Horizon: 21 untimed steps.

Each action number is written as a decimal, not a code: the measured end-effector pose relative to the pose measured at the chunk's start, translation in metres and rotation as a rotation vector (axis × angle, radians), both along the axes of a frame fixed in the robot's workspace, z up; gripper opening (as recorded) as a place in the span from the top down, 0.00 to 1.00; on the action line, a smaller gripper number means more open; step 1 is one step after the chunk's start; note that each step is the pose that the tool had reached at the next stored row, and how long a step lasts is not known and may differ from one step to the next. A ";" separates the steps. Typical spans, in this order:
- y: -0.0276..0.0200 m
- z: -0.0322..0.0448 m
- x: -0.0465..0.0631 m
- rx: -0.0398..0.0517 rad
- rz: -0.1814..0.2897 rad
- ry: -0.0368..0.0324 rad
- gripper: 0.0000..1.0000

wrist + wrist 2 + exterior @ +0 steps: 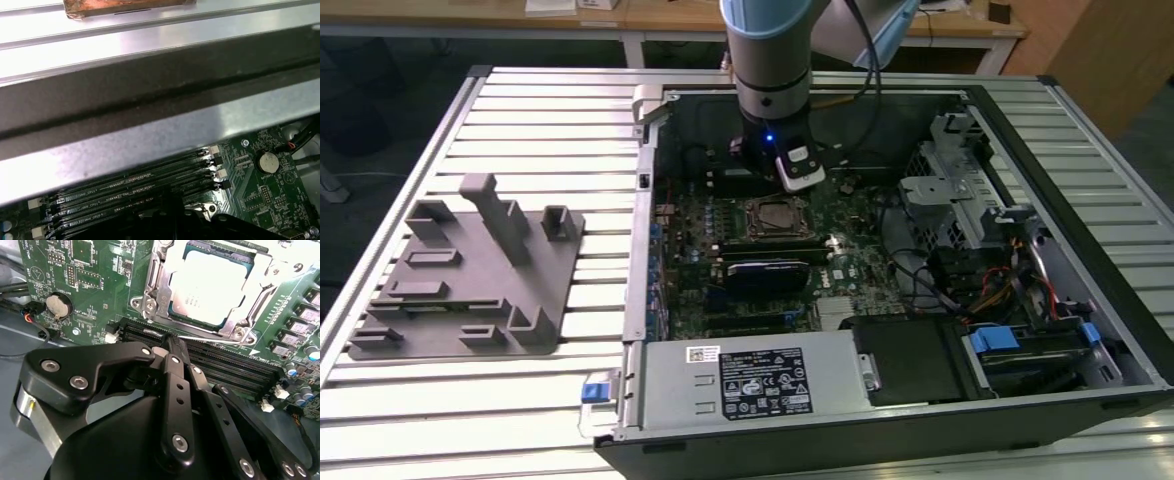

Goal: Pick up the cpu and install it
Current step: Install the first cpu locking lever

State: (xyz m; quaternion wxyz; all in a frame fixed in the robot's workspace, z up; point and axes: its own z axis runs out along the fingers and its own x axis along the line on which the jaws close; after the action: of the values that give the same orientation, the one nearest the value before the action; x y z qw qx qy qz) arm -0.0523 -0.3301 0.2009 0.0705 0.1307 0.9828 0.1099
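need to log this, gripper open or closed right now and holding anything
Gripper: closed, fingers together with nothing between them, above the memory slots; the cpu sits in the socket.

The cpu (210,287) is a flat square chip with a pale silvery metal top plate, small dark print along one edge and a thin darker rim around the plate. It lies flat and level inside the socket (200,290), seated within the square metal frame, its edges squared with the frame's. In the exterior view the cpu (778,213) shows as a small grey square at the centre of the board (761,250), at about 12 o'clock from the dark rectangular module below it. Nothing touches its top face.
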 end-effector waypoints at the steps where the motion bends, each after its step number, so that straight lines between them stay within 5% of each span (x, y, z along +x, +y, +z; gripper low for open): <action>1: 0.0000 -0.0006 0.000 -0.0007 0.000 0.0000 0.89; 21: -0.0065 -0.0089 0.000 -0.0044 0.002 0.0000 0.89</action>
State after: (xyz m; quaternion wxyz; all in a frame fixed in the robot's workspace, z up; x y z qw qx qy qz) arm -0.0523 -0.3366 0.1920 0.0707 0.1298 0.9831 0.1079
